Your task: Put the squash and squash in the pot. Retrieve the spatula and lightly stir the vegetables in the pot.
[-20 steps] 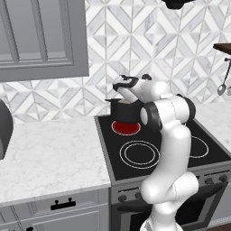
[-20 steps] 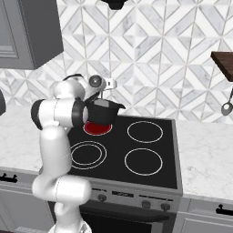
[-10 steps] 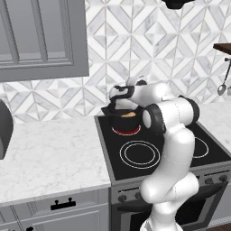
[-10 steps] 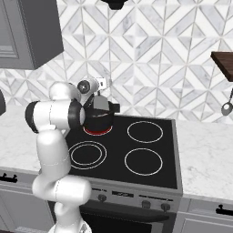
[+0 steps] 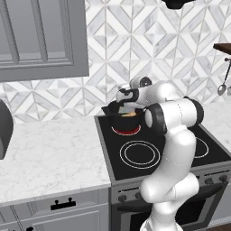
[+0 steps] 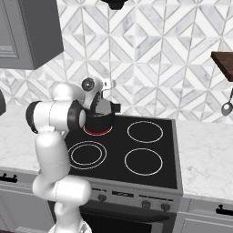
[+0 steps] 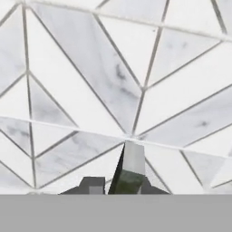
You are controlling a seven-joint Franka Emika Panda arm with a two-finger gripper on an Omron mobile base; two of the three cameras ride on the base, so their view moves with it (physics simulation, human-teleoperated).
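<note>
Spatula (image 7: 130,170) sitting clamped between nearly closed gripper (image 5: 124,100) jaws, blade rising toward tiled wall. Pot (image 5: 125,121) sitting on rear-left burner, squash (image 5: 129,113) inside; hand hovering at rim, likely stirring.

pot (image 6: 100,122) — half behind the arm

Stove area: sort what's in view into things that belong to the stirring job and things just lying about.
Part of the job:
- pot on the glowing back burner
- squash showing tan inside the pot
- spatula, held in the shut jaws
- gripper over the pot

Just there:
- spoon hanging at the right
- counter
- dark shelf
</note>
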